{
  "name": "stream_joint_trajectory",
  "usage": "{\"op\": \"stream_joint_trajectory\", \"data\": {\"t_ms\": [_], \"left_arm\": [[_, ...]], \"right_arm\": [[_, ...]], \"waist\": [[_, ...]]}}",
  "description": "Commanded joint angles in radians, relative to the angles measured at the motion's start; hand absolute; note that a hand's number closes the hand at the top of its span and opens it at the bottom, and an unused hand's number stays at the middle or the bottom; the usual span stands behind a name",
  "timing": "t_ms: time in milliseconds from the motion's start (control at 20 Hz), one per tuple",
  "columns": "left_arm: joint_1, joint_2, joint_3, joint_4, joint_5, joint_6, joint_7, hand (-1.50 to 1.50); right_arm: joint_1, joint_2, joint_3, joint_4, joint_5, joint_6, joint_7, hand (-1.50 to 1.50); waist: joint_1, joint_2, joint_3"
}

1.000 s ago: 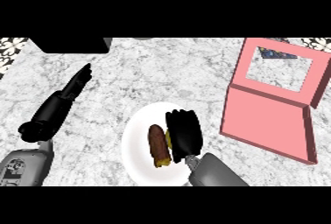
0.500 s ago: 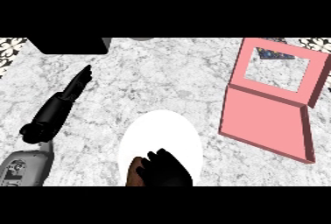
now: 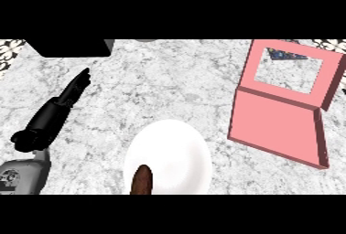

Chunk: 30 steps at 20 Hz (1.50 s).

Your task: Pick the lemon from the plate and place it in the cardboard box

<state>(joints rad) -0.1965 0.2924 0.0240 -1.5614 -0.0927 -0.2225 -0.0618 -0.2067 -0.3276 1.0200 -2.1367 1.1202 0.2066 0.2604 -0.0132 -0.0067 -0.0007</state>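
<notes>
"Where's the lemon? I can't see one from here."

"Me neither. The white plate (image 3: 169,151) holds only a brown thing (image 3: 142,179) at its near edge. The right hand isn't showing at all."

"And the left hand (image 3: 73,89)?"

"Fingers straight, resting, holding nothing, with the plate off to its right."

"So what next?"

"Carry across well above the pink box (image 3: 280,123), I'd say, and lower inside."
</notes>
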Motion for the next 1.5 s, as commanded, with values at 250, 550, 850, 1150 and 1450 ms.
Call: {"op": "stream_joint_trajectory", "data": {"t_ms": [250,550,850,1150,1450], "left_arm": [[-0.001,-0.006,0.001,-0.001,-0.013,0.005,0.004,0.0],[-0.025,-0.036,-0.026,-0.021,-0.03,0.014,0.033,0.0],[-0.031,-0.079,-0.05,0.014,-0.07,0.048,0.01,0.0],[-0.016,-0.02,-0.002,-0.034,-0.014,-0.021,0.023,0.0],[-0.057,-0.06,-0.023,0.033,-0.049,0.01,0.01,0.0]], "right_arm": [[0.077,0.121,-0.297,-0.291,-0.119,0.058,0.234,1.5],[-0.043,0.184,-0.637,-0.186,-0.226,0.125,0.221,1.5],[-0.23,0.099,-1.012,0.002,-0.427,0.218,0.137,1.5],[-0.226,-0.086,-1.051,0.273,-0.422,0.309,-0.031,1.5],[-0.258,-0.237,-1.101,0.528,-0.483,0.441,-0.206,1.5]], "waist": [[0.004,0.008,0.0],[0.017,0.01,0.001],[0.016,0.011,0.001],[0.029,0.011,0.001],[0.021,0.013,0.001]]}}
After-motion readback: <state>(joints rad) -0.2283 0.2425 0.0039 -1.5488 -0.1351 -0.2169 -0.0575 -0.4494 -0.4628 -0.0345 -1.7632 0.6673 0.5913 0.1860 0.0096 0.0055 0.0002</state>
